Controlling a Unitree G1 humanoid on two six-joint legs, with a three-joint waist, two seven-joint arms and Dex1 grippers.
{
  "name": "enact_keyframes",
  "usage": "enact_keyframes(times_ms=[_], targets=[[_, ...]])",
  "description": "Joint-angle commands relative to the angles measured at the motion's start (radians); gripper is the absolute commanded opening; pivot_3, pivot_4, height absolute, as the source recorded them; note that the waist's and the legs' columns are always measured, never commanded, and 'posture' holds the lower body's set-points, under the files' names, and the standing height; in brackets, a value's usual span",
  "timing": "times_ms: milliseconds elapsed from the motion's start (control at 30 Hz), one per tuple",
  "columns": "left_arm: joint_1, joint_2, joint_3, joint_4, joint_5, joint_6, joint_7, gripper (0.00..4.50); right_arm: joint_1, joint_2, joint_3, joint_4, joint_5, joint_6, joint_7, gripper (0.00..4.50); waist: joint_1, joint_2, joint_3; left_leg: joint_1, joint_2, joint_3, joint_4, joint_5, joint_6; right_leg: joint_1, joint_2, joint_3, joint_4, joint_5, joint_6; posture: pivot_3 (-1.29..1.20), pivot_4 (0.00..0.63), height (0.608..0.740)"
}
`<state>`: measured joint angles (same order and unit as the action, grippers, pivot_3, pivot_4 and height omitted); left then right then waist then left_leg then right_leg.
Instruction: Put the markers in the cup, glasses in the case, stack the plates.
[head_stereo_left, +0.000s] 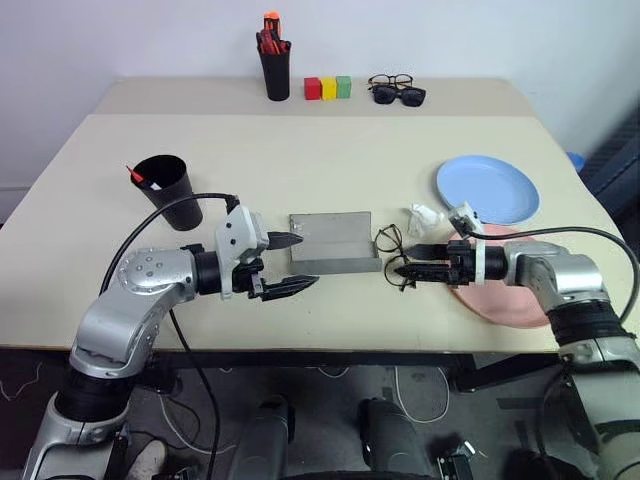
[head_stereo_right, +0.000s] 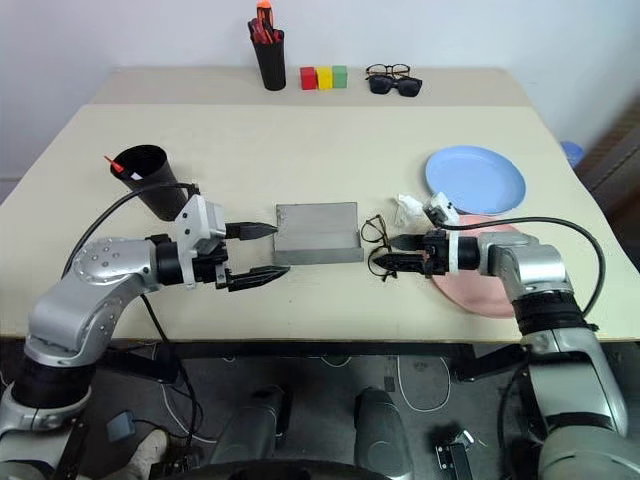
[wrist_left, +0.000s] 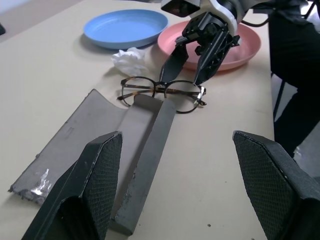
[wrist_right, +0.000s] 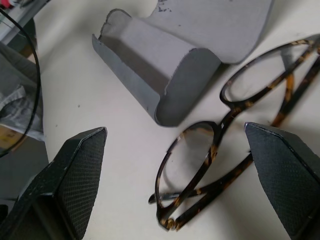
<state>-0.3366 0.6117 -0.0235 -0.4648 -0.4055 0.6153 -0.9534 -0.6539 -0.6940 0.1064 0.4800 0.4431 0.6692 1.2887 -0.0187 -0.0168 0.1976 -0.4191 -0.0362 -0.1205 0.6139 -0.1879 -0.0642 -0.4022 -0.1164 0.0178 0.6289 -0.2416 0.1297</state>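
At the centre of the left eye frame the grey case (head_stereo_left: 334, 241) lies open on the table (head_stereo_left: 300, 150), its lid flat and its inside too shallowly seen to judge. The glasses (head_stereo_left: 390, 243) sit on the table just right of the case, folded, partly hidden behind the right claw (head_stereo_left: 404, 271), whose fingers stand wide to either side of the frame without clearly touching it. The left claw (head_stereo_left: 292, 264) hovers left of the case, fingers spread wide and holding nothing. A crumpled white scrap (head_stereo_left: 423, 218) lies right of the glasses. The light blue plate (head_stereo_left: 487, 188) sits at right; the pink plate (head_stereo_left: 505, 300) below it is largely covered by the right arm. At left the black cup (head_stereo_left: 170, 190) shows a red marker tip (head_stereo_left: 133, 174); the rest is hidden inside.
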Motion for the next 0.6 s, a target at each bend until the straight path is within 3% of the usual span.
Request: enact_keyframes(times_ms=[33, 467, 567, 600], targets=[[0.013, 0.01, 0.019, -0.059, -0.022, -0.003, 0.036, 3.59, -0.051, 0.015, 0.011, 0.04, -0.029, -0.02, 0.04, 4.5, 0.0, 0.0, 0.0, 0.0, 0.0, 0.0, 0.0, 0.0, 0.0, 0.0, 0.0, 0.0, 0.0, 0.0, 0.0, 0.0, 0.15, 0.74], [0.06, 0.016, 0.024, -0.126, -0.059, 0.038, 0.137, 3.59, -0.164, 0.078, 0.043, 0.204, -0.126, -0.07, 0.126, 4.5, -0.003, 0.0, 0.0, 0.0, 0.0, 0.0, 0.0, 0.0, 0.0, 0.0, 0.0, 0.0, 0.0, 0.0, 0.0, 0.0, 0.15, 0.74], [0.063, 0.016, 0.024, -0.134, -0.067, 0.043, 0.156, 3.65, -0.181, 0.085, 0.041, 0.233, -0.143, -0.084, 0.137, 3.75, -0.002, 0.0, 0.0, 0.0, 0.0, 0.0, 0.0, 0.0, 0.0, 0.0, 0.0, 0.0, 0.0, 0.0, 0.0, 0.0, 0.15, 0.74], [0.064, 0.015, 0.025, -0.135, -0.07, 0.046, 0.162, 3.65, -0.184, 0.087, 0.041, 0.241, -0.149, -0.089, 0.14, 3.2, -0.002, 0.0, 0.0, 0.0, 0.0, 0.0, 0.0, 0.0, 0.0, 0.0, 0.0, 0.0, 0.0, 0.0, 0.0, 0.0, 0.15, 0.74]])
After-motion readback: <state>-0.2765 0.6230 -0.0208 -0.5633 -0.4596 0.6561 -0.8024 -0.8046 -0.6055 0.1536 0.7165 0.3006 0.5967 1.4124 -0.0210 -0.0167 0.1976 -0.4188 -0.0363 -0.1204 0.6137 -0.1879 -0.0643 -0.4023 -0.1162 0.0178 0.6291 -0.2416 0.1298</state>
